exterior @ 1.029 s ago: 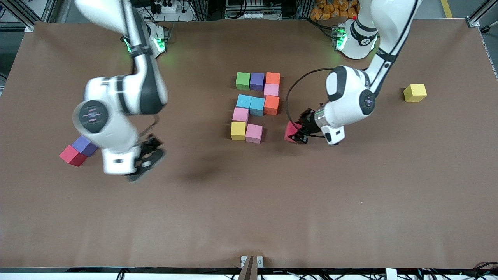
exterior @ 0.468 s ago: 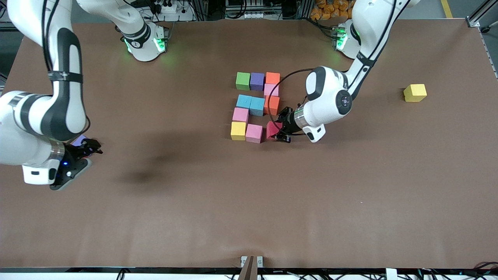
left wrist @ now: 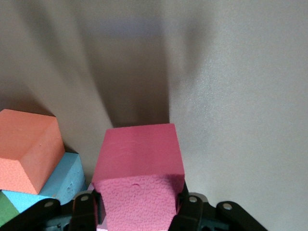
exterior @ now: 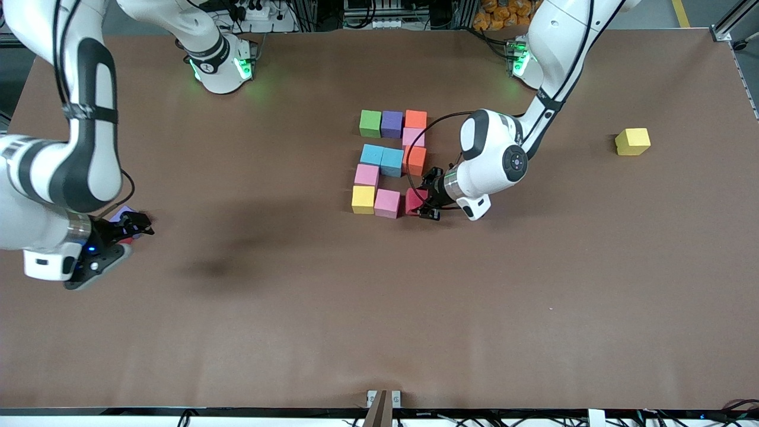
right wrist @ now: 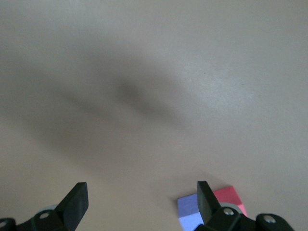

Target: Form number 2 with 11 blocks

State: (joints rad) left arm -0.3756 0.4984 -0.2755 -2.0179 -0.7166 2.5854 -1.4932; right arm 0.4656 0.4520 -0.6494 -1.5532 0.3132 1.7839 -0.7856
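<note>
Holding a red block (exterior: 414,200), the left end effector (exterior: 424,204) sits low at the centre of the frame, its fingers narrowed on the block's sides. The left wrist view shows the same red block (left wrist: 138,163) pinched between the two black fingers (left wrist: 85,208), with an orange block (left wrist: 26,147) and a light blue block (left wrist: 67,175) close by at the lower left of that picture.

Just above centre in the front view, ten blocks lie on the brown desk (exterior: 379,308). Along the top row are a green block (exterior: 370,123), a purple block (exterior: 391,124) and an orange block (exterior: 415,119). Below the orange one sits a pink block (exterior: 413,137), then another orange block (exterior: 414,160). Two light blue blocks (exterior: 382,158) run beside it toward the frame's left. Under them is a pink block (exterior: 366,175), then a yellow block (exterior: 363,199) with a pink block (exterior: 387,203) beside it. The red block is just beside that last pink one, completing the bottom row.

A lone yellow block (exterior: 632,142) sits at the right of the frame, well apart from the group.

At the left edge of the frame, the right end effector (exterior: 133,227) hangs with fingers spread wide over a purple block (exterior: 123,212) and a second red block (exterior: 126,239), both mostly hidden. The right wrist view shows that purple block (right wrist: 188,211) and red block (right wrist: 230,199) side by side near one finger.
</note>
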